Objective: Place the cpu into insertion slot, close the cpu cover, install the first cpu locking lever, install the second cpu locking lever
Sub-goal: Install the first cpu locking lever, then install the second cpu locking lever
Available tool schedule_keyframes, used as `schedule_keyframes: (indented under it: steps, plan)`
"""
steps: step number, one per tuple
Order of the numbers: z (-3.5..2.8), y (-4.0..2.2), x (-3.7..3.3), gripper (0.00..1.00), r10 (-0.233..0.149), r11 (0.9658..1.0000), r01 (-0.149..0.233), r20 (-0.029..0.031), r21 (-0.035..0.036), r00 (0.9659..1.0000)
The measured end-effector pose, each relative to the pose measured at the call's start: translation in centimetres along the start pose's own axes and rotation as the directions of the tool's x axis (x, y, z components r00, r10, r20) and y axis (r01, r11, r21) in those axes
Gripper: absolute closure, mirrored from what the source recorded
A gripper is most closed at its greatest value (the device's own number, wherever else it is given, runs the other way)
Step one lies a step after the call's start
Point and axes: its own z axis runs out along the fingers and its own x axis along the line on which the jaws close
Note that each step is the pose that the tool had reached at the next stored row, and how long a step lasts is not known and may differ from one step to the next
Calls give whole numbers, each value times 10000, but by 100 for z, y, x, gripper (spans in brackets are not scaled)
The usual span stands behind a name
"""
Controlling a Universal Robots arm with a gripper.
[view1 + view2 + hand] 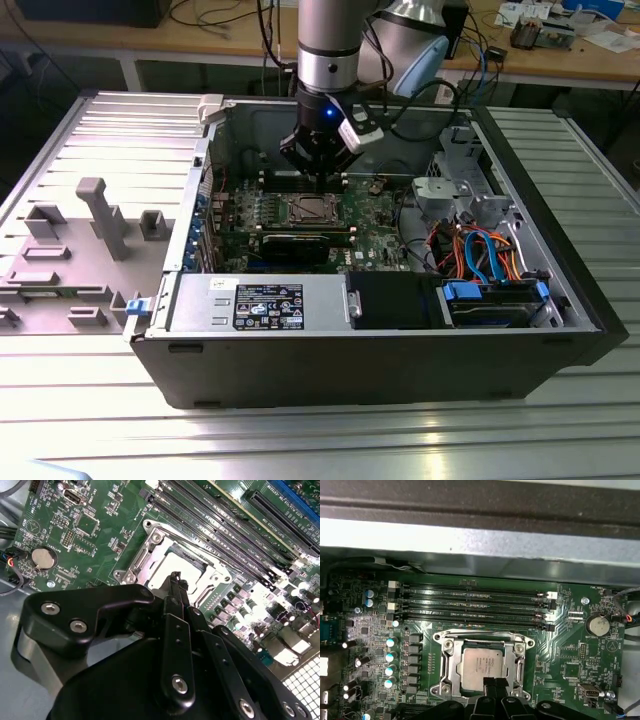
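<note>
One light, fragile cpu (482, 666) sits in the insertion slot (449, 667), edge-grip only, gripper (495, 686) jaws pinched together empty just above it.

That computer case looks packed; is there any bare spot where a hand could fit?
Bare room lies on the ribbed metal table in front of the case. Inside it is crowded: the gripper hangs over the cpu, beside memory slots, with cables toward the exterior view's right.
</note>
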Motion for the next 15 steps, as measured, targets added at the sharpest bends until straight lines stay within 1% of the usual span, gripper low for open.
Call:
schedule_keyframes:
  steps: [6, 8, 10, 12, 13, 14, 15]
  plan:
    - [0, 0, 0, 89, 0, 10000, 0, 0, 0, 10000]
    - [0, -9, 0, 89, -2, 10000, 2, -1, 1, 10000]
    - [2, -33, 2, 89, 0, 10000, 0, -1, 1, 10000]
    - [7, -83, 5, 89, 0, 10000, 0, 1, -1, 10000]
    - [13, -154, 10, 89, 0, 10000, 0, 2, -17, 10000]
    - [17, -209, 14, 89, 2, 10000, -2, 4, -57, 10000]
    - [20, -243, 17, 89, 2, 10000, -2, 6, -82, 10000]
